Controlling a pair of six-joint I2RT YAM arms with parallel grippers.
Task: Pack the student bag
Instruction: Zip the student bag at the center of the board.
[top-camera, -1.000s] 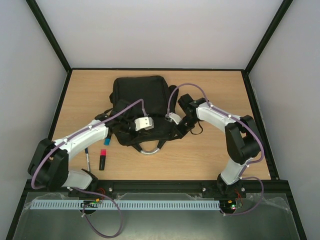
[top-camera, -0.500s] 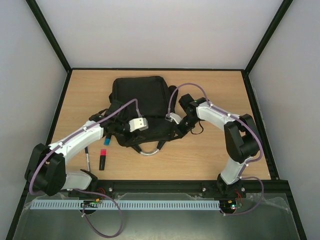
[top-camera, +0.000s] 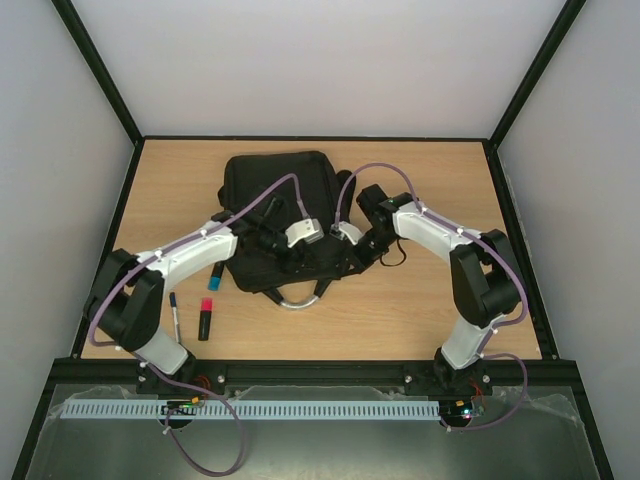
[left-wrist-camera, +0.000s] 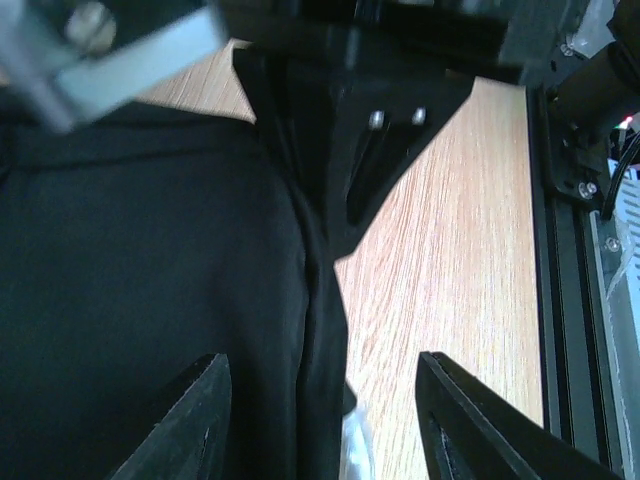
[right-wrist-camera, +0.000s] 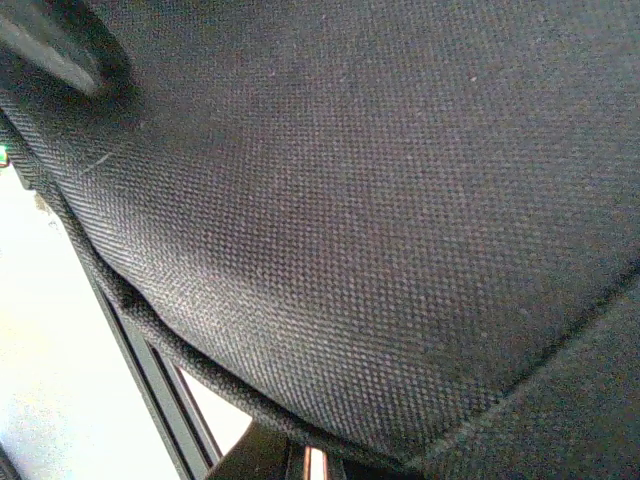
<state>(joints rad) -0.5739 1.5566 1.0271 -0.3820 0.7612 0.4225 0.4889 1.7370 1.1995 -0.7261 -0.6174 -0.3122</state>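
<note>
The left gripper (left-wrist-camera: 322, 395) hangs over the near part of the student bag (top-camera: 280, 185), its fingers (left-wrist-camera: 195, 420) set moderately apart. Black fabric and a seam edge lie in the gap, with nothing pinched that I can see. To the right, the right gripper (top-camera: 350, 240) is pressed against the bag's right edge with its jaws closed. Its wrist view is filled with black weave, and I cannot tell whether any cloth is caught. The bag lies flat in the middle of the wooden table (top-camera: 430, 310) — dark, slumped, its silver-grey handle loop (top-camera: 297, 302) pointing toward the arms' bases.
</note>
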